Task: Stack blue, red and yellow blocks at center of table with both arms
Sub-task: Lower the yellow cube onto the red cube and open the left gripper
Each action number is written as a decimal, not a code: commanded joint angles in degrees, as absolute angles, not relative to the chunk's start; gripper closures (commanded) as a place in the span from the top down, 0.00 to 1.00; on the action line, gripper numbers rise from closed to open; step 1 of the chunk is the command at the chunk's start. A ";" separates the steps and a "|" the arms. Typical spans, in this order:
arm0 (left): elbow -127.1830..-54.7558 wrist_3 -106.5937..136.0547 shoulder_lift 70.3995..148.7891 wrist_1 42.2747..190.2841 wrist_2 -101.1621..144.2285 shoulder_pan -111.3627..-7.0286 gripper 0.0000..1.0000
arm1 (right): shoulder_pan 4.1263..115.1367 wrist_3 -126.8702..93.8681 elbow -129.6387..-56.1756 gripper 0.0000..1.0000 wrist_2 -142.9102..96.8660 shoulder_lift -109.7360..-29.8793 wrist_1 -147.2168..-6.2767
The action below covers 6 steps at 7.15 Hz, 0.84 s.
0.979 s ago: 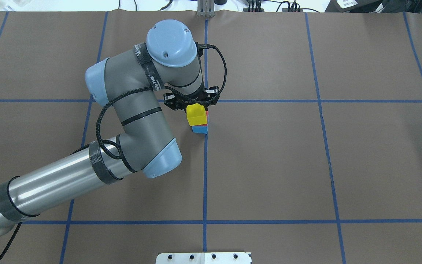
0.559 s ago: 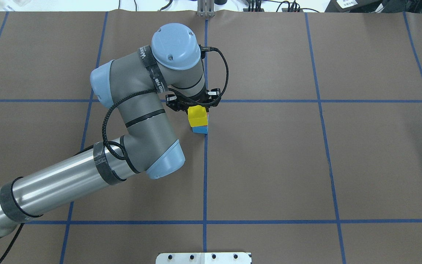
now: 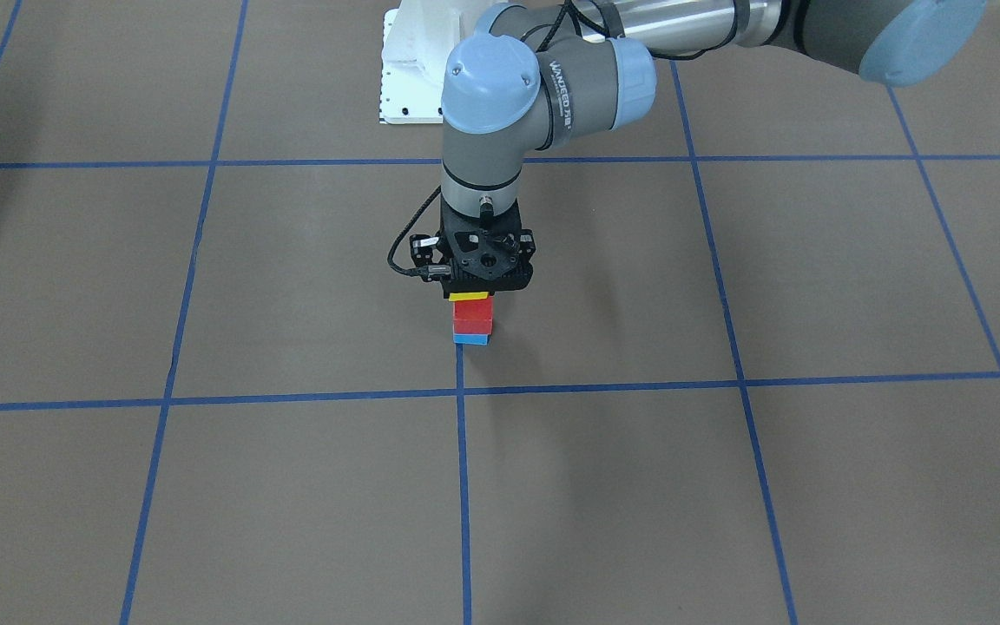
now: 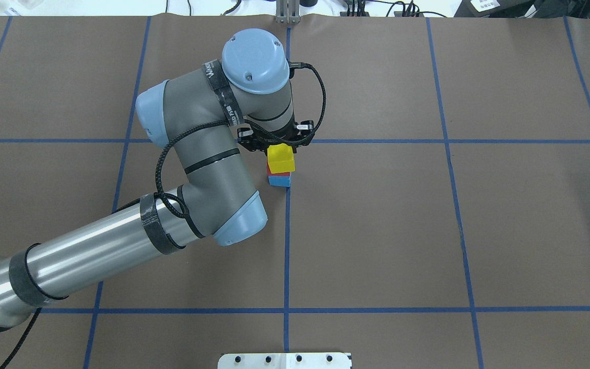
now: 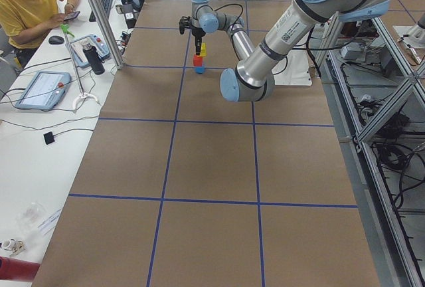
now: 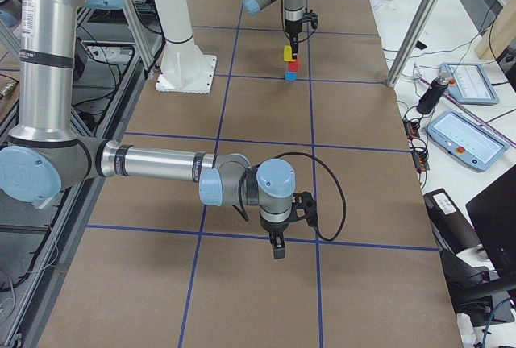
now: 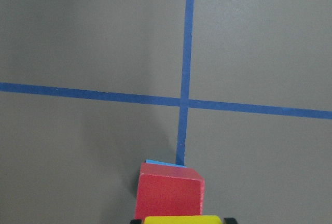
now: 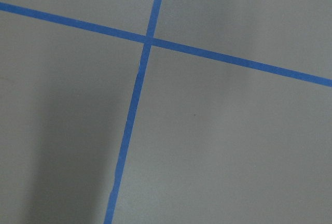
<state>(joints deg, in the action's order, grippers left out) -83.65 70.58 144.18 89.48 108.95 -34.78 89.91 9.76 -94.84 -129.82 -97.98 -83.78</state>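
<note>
A red block (image 3: 472,318) sits on a blue block (image 3: 470,338) near the table's centre, beside a blue tape crossing. My left gripper (image 4: 280,152) is shut on a yellow block (image 4: 281,161) and holds it just above the red block, slightly offset from the stack. The left wrist view shows the red block (image 7: 168,192) below, the yellow block's edge (image 7: 181,219) at the bottom, and a sliver of the blue block (image 7: 161,162). My right gripper (image 6: 275,248) shows only in the exterior right view, low over the table far from the stack. I cannot tell if it is open or shut.
The brown table is marked with a grid of blue tape lines (image 4: 287,246). The white robot base plate (image 4: 285,360) is at the near edge. A side table with tablets (image 5: 41,89) and a seated operator (image 5: 33,4) lies beyond the far edge.
My left arm has shifted a little to the right with the yellow block, bringing it slightly past the red and blue stack. The stack has not moved.
</note>
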 commanded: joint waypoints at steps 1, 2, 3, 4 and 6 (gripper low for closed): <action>-82.36 69.35 144.40 89.73 108.28 -34.98 0.11 | 89.91 9.84 -94.83 1.00 -129.81 -98.09 -83.76; -82.18 69.35 144.40 89.82 108.28 -34.98 0.11 | 89.91 9.76 -94.83 1.00 -129.81 -98.09 -83.76; -82.09 69.35 144.40 90.00 108.28 -34.98 0.11 | 89.91 9.76 -94.83 1.00 -129.81 -98.09 -83.76; -82.09 69.35 144.49 90.00 108.19 -34.98 0.15 | 89.91 9.76 -94.83 1.00 -129.81 -98.09 -83.76; -82.09 69.35 144.49 90.00 108.19 -35.07 0.22 | 89.91 9.76 -94.92 1.00 -129.81 -98.09 -83.76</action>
<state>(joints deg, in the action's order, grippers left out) -82.10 69.35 144.48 89.99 108.20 -35.01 89.91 9.76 -94.84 -129.81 -98.09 -83.76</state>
